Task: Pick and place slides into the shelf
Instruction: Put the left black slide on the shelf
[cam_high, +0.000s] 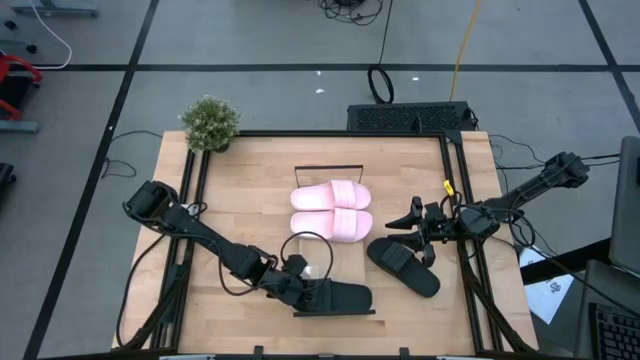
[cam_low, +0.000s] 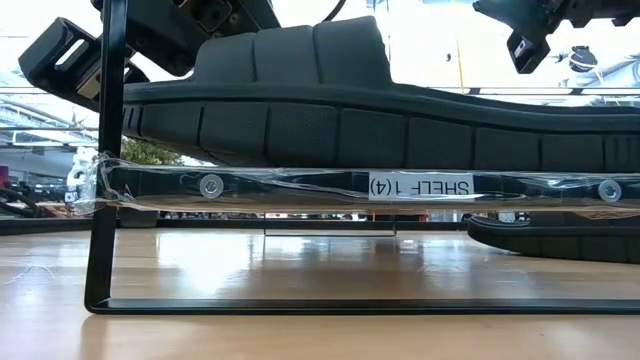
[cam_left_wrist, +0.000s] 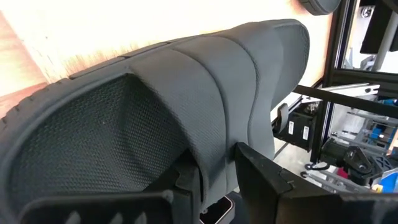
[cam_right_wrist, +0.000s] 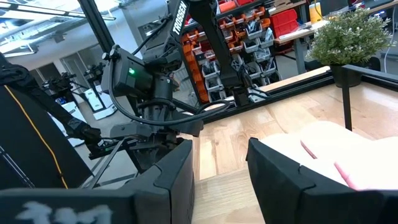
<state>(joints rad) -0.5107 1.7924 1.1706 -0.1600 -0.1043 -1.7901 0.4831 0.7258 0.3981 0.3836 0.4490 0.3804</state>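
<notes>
The pink slides (cam_high: 331, 210) sat shelved, the left claw (cam_high: 305, 291) clamped a black slide (cam_high: 335, 297) on the shelf (cam_low: 300, 187), the right claw (cam_high: 420, 228) stood apart, and one black slide (cam_high: 403, 266) remained on the bench (cam_high: 250, 180).

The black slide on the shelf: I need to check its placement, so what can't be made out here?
- Left wrist view: the black slide fills the picture; the left gripper is closed on its strap; the shelf is not seen.
- Low view: the shelf bar hides the sole's underside; the slide's heel runs off the picture's right edge.
- High view: the left arm covers the slide's near end; the shelf board beneath is mostly hidden.
</notes>
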